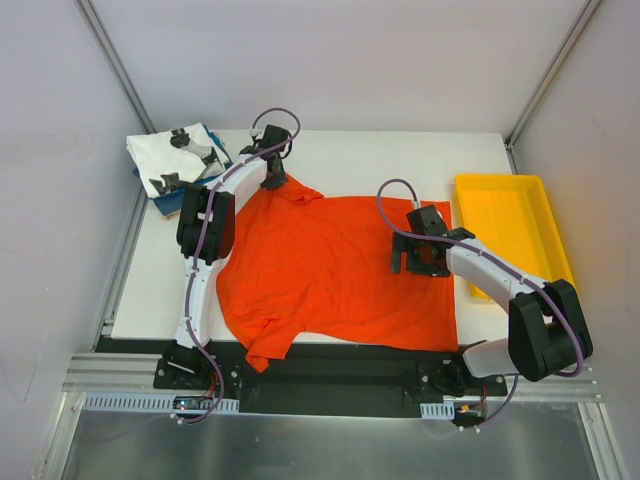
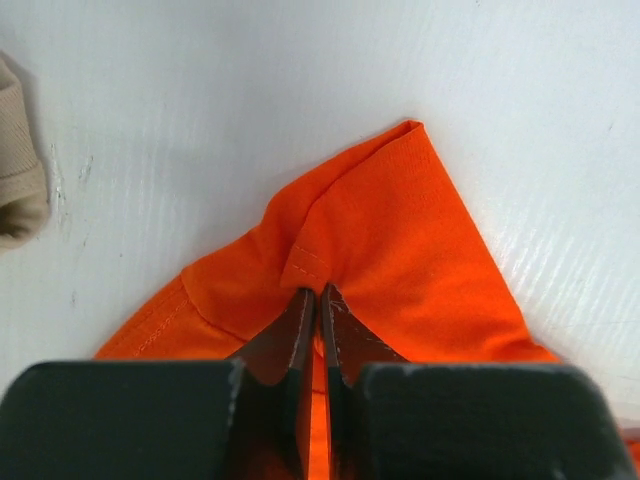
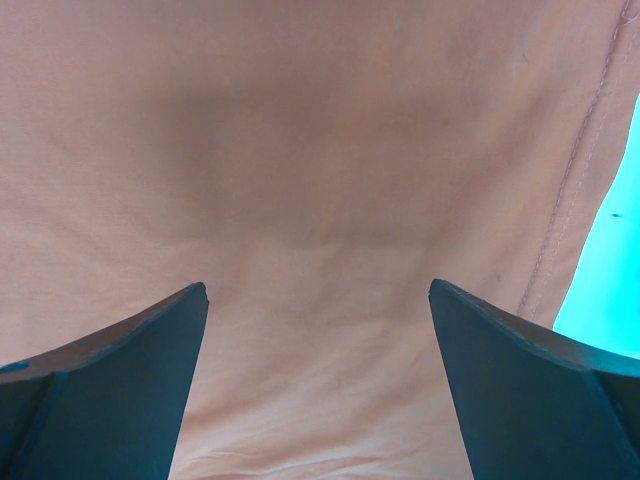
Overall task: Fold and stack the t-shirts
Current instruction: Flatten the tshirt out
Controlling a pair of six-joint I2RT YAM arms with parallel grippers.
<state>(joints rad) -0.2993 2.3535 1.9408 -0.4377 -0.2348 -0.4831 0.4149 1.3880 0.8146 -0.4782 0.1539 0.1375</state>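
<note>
The orange-red tee (image 1: 330, 270) lies spread flat on the white table (image 1: 400, 160), with one sleeve hanging over the near edge. My left gripper (image 1: 276, 180) is at its far left corner. In the left wrist view it (image 2: 318, 292) is shut on a pinched fold of the tee's hemmed edge (image 2: 400, 230). My right gripper (image 1: 405, 262) is over the tee's right part. In the right wrist view it (image 3: 318, 290) is open with the cloth (image 3: 320, 150) close below. A folded white tee with black prints (image 1: 180, 152) lies on a blue tee (image 1: 172, 207) at the far left. A tan tee (image 2: 15, 180) shows at the left wrist view's edge.
A shallow yellow tray (image 1: 510, 230) stands at the table's right edge, just beyond the tee's hem. The folded stack is close to the left arm's wrist. Grey walls and metal posts enclose the table on three sides.
</note>
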